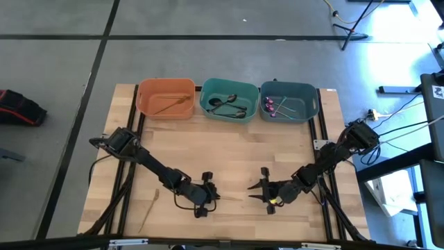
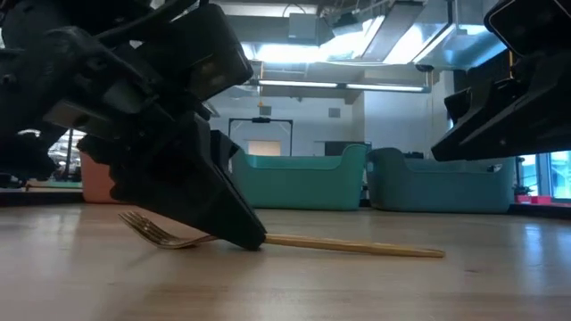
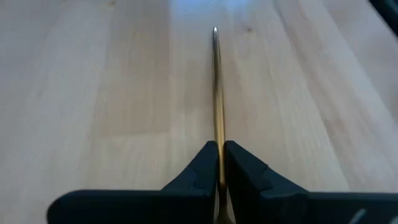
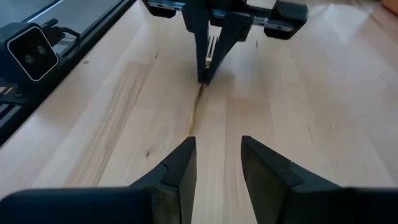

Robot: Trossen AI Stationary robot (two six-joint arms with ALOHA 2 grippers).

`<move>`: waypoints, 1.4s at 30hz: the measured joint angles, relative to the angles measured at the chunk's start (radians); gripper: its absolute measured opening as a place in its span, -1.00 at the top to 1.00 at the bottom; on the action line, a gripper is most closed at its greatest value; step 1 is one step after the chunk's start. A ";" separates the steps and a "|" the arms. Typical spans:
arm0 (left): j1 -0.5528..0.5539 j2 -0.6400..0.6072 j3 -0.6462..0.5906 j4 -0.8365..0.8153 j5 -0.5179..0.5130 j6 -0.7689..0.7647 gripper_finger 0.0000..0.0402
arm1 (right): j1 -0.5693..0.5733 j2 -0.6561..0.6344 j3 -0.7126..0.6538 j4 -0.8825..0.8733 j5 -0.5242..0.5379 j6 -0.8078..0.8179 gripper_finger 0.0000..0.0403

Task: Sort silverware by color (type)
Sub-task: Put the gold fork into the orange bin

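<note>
A gold fork [image 2: 357, 244] lies on the wooden table between my two grippers. Its tines [image 2: 152, 230] point toward the left arm and its handle [image 3: 216, 93] runs toward the right arm. My left gripper [image 1: 211, 198] is shut on it near the table's front middle. My right gripper [image 4: 217, 162] stands open a little to the right [image 1: 255, 189], facing the left one, just short of the handle's free end [image 4: 193, 127], with nothing between its fingers. My left gripper pinches the fork's handle [image 3: 217, 146] between its two fingers, close to the tine end. The fingers [image 2: 236, 227] slant down from the table's left and lie along the fork. The handle rests flat on the table, and the tines stick out behind the fingertips.
Three bins stand in a row at the table's far edge: orange [image 1: 141, 97] with a gold piece, teal [image 1: 203, 97] with dark pieces, blue-grey [image 1: 316, 104] with purple pieces. Another gold piece [image 1: 148, 208] lies near the front left corner.
</note>
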 joint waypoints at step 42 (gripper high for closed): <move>0.473 -0.919 -0.307 -0.610 -0.288 0.075 0.89 | -0.473 0.000 -0.001 -0.093 -0.150 -0.363 0.42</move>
